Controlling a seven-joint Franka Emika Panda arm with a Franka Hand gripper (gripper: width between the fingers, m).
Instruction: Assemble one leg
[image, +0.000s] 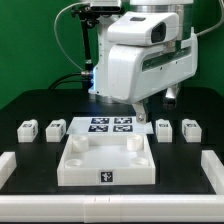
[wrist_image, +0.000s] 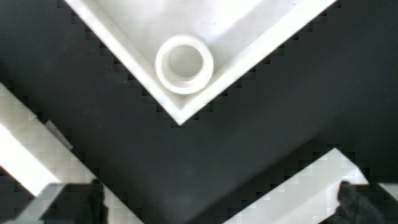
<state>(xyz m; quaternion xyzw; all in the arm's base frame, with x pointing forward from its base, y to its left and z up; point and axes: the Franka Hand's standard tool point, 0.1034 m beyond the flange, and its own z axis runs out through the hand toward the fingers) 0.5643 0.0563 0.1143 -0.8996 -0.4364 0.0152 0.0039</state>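
Four legs, small white blocks with tags, stand in a row on the black table: two at the exterior view's left (image: 28, 127) (image: 55, 127) and two at its right (image: 163, 127) (image: 189, 128). None shows in the wrist view. The large white tray-like piece (image: 105, 160) sits at the front centre; one of its corners with a round socket (wrist_image: 183, 62) shows in the wrist view. My gripper (image: 138, 109) hangs above the table near the front right corner of that piece. In the wrist view the gripper (wrist_image: 214, 207) is open and empty, its dark fingertips (wrist_image: 63, 205) wide apart.
The marker board (image: 110, 125) lies between the two pairs of legs, behind the tray-like piece. White border walls run along the left (image: 8, 165), right (image: 214, 168) and front (image: 110, 208) of the work area. White bands (wrist_image: 285, 180) cross the wrist view near the fingers.
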